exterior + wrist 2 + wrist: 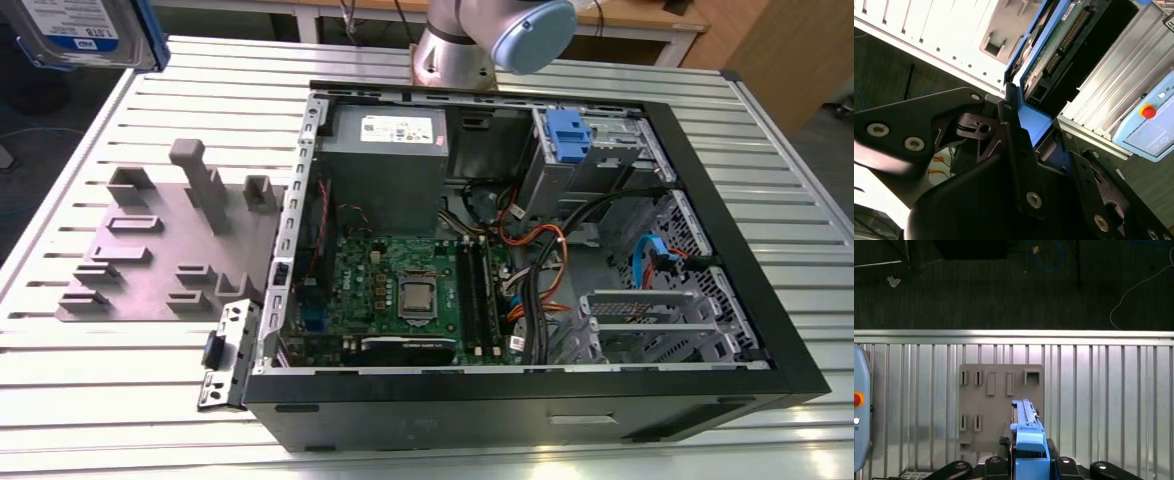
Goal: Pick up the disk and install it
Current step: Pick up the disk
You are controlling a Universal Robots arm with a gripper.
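The disk (83, 32) hangs high in the air at the exterior view's far left, off the table's back corner, its white-and-blue label and blue side rail showing. In the second wrist view my gripper (1029, 142) is shut on the disk (1054, 45), with black fingers (1014, 150) clamped on its blue rail and the green circuit board facing out. In the first wrist view the disk (1026, 430) appears edge-on between the finger bases, and the gripper (1030, 467) holds it well above the grey holder plate (1001, 390).
An open computer case (747, 330) lies on the slatted metal table (80, 400), with a drive bay and a blue clip (567, 135) at its back. The grey fixture (160, 240) sits beside the case. A pendant with a red button (1149, 112) lies on the table.
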